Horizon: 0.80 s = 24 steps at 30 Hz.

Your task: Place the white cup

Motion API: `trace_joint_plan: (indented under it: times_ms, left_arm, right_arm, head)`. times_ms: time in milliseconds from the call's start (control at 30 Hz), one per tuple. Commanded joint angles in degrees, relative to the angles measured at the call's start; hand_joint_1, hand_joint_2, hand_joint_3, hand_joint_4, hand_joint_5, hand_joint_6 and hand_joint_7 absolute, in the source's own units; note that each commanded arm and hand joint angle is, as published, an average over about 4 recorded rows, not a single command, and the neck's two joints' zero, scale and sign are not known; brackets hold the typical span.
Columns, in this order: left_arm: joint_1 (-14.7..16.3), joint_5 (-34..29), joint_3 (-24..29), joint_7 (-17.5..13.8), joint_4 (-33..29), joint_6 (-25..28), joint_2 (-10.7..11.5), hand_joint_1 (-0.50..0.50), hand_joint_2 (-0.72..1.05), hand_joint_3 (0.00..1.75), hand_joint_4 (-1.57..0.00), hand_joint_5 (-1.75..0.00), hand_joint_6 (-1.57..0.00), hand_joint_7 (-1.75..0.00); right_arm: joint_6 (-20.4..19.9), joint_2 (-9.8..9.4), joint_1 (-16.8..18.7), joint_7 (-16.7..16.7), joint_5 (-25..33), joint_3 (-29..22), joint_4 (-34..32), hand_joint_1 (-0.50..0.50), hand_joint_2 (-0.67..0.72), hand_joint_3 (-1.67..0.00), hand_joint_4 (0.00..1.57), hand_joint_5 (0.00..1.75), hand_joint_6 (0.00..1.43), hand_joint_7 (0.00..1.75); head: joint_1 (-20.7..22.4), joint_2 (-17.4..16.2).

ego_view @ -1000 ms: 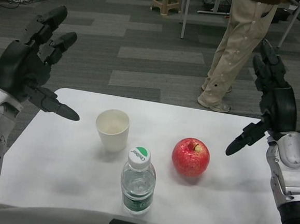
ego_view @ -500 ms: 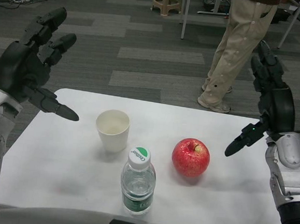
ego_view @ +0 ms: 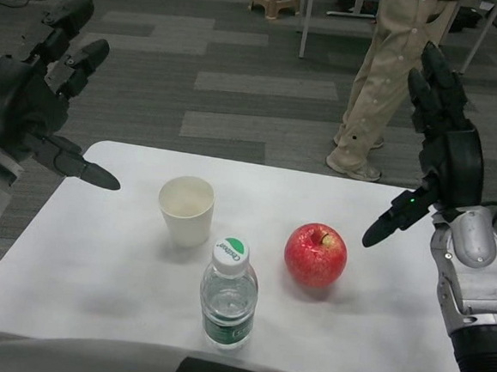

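A white paper cup (ego_view: 186, 210) stands upright and empty on the white table (ego_view: 95, 277), left of centre. My left hand (ego_view: 31, 104) hovers above the table's left edge, to the left of the cup, fingers spread and holding nothing. At the right edge my right hand (ego_view: 436, 153) is raised with its fingers apart, also empty, well clear of the cup.
A red apple (ego_view: 315, 254) lies right of the cup. A clear water bottle (ego_view: 229, 296) with a green and white cap stands in front of both. A person in beige trousers (ego_view: 386, 76) stands on the carpet beyond the table's far right corner.
Both hands have risen slightly and drifted to the left, the left one further left. The cup, apple and bottle have not moved.
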Motion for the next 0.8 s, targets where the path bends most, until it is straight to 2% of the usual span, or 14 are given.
trace_joint_plan:
  times_ms: [33,133,200,267,367,467,600,800]
  left_arm:
    - [-1.14,0.33,-0.69,-0.63,-0.6,0.52,-1.6,-0.5,-0.02,0.09,0.0,-0.31,0.0,-0.21]
    - [-1.1,1.29,-1.73,-1.24,-0.65,0.46,-3.53,-0.5,-0.02,0.09,0.0,-0.31,0.0,-0.21]
    - [-0.9,2.92,-2.61,-2.01,-0.69,0.26,-5.88,-0.5,-0.02,0.09,0.0,-0.31,0.0,-0.21]
    - [-0.64,4.15,-3.4,-2.41,-0.69,-0.11,-7.84,-0.5,-0.02,0.09,0.0,-0.31,0.0,-0.21]
    - [-0.4,5.25,-4.28,-2.47,-0.69,-0.68,-9.25,-0.5,-0.02,0.09,0.0,-0.31,0.0,-0.21]
    - [-0.35,6.13,-4.85,-2.47,-0.69,-0.99,-9.9,-0.5,-0.02,0.09,0.0,-0.31,0.0,-0.21]
    - [-0.35,7.67,-6.03,-2.47,-0.69,-1.26,-10.52,-0.5,-0.02,0.09,0.0,-0.31,0.0,-0.21]
    - [-0.53,8.0,-6.19,-2.47,-0.67,-1.48,-11.16,-0.5,-0.02,0.09,0.0,-0.31,0.0,-0.21]
  right_arm:
    - [0.18,-0.49,0.57,-0.18,0.12,-1.25,-1.11,-0.42,0.66,0.0,0.0,0.0,0.0,0.0]
    - [0.18,-2.12,0.53,-0.18,0.16,-1.05,-0.98,-0.42,0.66,0.0,0.0,0.0,0.0,0.0]
    - [0.16,-3.35,0.4,-0.18,0.21,-1.03,-0.26,-0.42,0.66,0.0,0.0,0.0,0.0,0.0]
    - [0.12,-4.07,0.09,-0.15,0.21,-1.3,0.73,-0.42,0.66,0.0,0.0,0.0,0.0,0.0]
    - [0.05,-4.4,-0.31,-0.09,0.21,-1.93,1.66,-0.42,0.66,0.0,0.0,0.0,0.0,0.0]
    - [0.01,-4.45,-0.44,-0.09,0.25,-2.46,2.09,-0.44,0.66,0.0,0.0,0.0,0.0,0.0]
    - [-0.08,-5.55,-0.62,-0.09,0.3,-2.81,2.93,-0.42,0.72,0.0,0.0,0.0,0.0,0.0]
    - [-0.08,-6.93,-0.68,-0.09,0.3,-2.26,3.3,-0.42,0.69,0.0,0.0,0.0,0.0,0.0]
  head:
    - [0.58,-0.34]
    - [1.59,-0.26]
    - [1.98,-0.01]
    - [2.23,0.4]
    - [2.31,0.84]
    - [2.58,0.7]
    - [2.66,0.86]
    - [1.06,0.87]
